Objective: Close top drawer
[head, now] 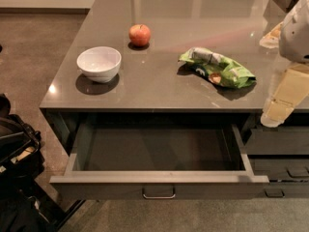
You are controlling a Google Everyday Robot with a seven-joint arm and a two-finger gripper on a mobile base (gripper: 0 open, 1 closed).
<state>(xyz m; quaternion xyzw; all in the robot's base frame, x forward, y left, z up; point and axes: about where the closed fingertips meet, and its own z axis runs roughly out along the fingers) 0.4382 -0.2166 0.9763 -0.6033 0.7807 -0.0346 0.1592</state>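
Observation:
The top drawer (159, 183) is pulled far out from under the grey counter (159, 88). It is wide, shallow and dark grey, with a lighter grey rim and a small metal loop handle (159, 195) at the middle of its front. Its inside looks empty. My gripper (274, 116) hangs at the right edge of the view, beige below a white arm housing (295, 30). It is over the counter's front right corner, just above and to the right of the drawer's right side wall. It is not touching the drawer.
On the counter stand a white bowl (99, 63), a red apple (139, 35) and a green snack bag (217, 68). Narrower dark drawers (277, 144) are stacked to the right of the open drawer. A black bag (14, 151) sits on the floor at left.

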